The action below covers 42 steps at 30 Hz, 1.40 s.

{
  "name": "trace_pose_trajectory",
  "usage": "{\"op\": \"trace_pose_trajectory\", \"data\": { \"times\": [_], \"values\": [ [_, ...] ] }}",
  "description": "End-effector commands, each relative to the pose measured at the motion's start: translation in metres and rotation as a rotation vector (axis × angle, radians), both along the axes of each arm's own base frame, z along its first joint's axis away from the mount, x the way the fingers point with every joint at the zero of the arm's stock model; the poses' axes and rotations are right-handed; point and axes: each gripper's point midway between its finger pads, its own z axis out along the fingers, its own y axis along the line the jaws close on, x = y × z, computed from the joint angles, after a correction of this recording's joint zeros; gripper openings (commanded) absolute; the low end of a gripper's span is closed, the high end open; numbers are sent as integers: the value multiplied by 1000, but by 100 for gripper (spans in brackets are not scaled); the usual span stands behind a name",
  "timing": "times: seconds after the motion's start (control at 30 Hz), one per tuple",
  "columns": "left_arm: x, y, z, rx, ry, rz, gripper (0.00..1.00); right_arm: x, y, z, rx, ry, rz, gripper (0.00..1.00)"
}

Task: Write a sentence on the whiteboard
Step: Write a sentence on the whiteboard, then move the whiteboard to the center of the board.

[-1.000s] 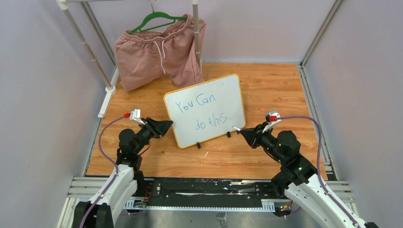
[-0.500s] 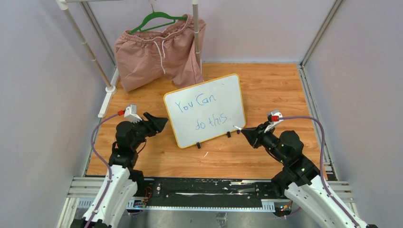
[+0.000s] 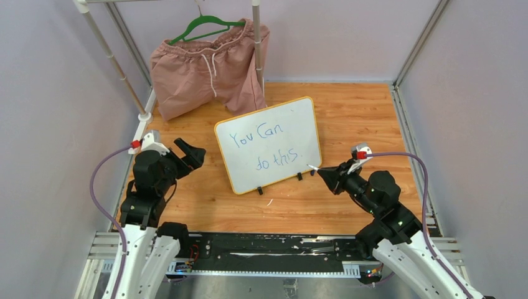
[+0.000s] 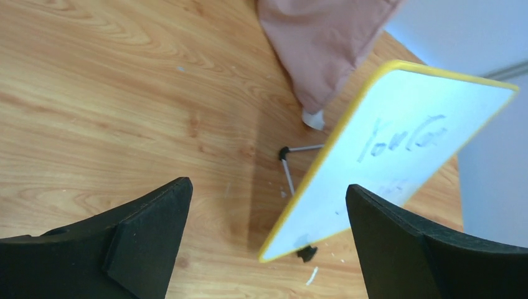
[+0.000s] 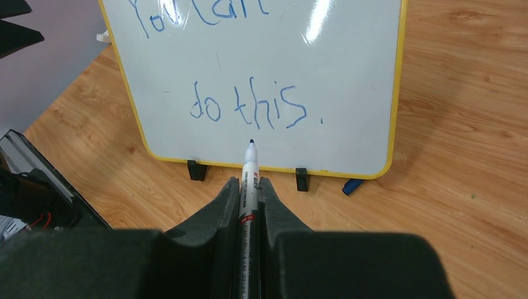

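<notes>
At table (image 3: 355, 118) centre in the top view, the whiteboard (image 3: 299, 124) stands propped on two black feet (image 5: 196, 169), face tilted toward the arms. The sentence (image 3: 255, 136) is in blue, two lines: "You Can" above, "do this." below. Left gripper (image 3: 192, 151) sits at 9 o'clock from the board, clear of its left edge, jaws spread wide and holding nothing. In its wrist view the board's yellow frame appears between the two fingers, at 1 o'clock, with a gap of bare wood before it. Right gripper (image 3: 324, 174) sits at 4 o'clock from the board, off the lower right corner, jaws clamped on a marker (image 5: 249, 159) that runs straight out between them. From this gripper the board lies at 10 o'clock in the top view. In the right wrist view the marker tip points at 12 o'clock and ends just under the word "this", near the bottom frame; contact with the surface cannot be confirmed. A small blue item (image 5: 352, 185) lies on the wood beside the board's lower right corner. Pink shorts (image 3: 208, 65) hang on a green hanger (image 3: 208, 25) at 11 o'clock from the board, close by.
</notes>
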Motion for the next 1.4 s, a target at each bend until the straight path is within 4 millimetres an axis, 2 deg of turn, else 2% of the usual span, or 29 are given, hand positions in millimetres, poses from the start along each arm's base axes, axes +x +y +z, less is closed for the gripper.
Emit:
{"op": "trace_pose_trajectory", "data": {
  "times": [0.0, 0.23, 0.33, 0.47, 0.67, 0.8, 0.97, 1.17, 1.37],
  "values": [
    [-21, -28, 11, 11, 23, -192, 100, -4, -5, 14, -17, -33, 8, 0],
    [-53, -61, -7, 150, 125, -320, 98, -4, -7, 8, -23, -21, -2, 0],
    [-67, -84, -17, 241, 162, -369, 97, -4, -8, 5, -24, -15, -10, 0],
    [-85, -125, -30, 320, 175, -417, 95, -5, -11, -1, -27, -4, -24, 0],
    [-73, -160, -63, 354, 209, -354, 88, -6, -15, -5, -26, -3, -37, 0],
    [-68, -190, -84, 307, 202, -383, 80, -6, -16, -1, -26, -14, -40, 0],
    [-70, -223, -108, 256, 229, -449, 77, -7, -17, 3, -20, -29, -43, 0],
    [-73, -231, -141, 267, 288, -435, 75, -7, -18, 3, -12, -34, -45, 0],
    [-66, -224, -153, 317, 283, -390, 66, -8, -17, 0, -9, -29, -43, 0]
  ]
}}
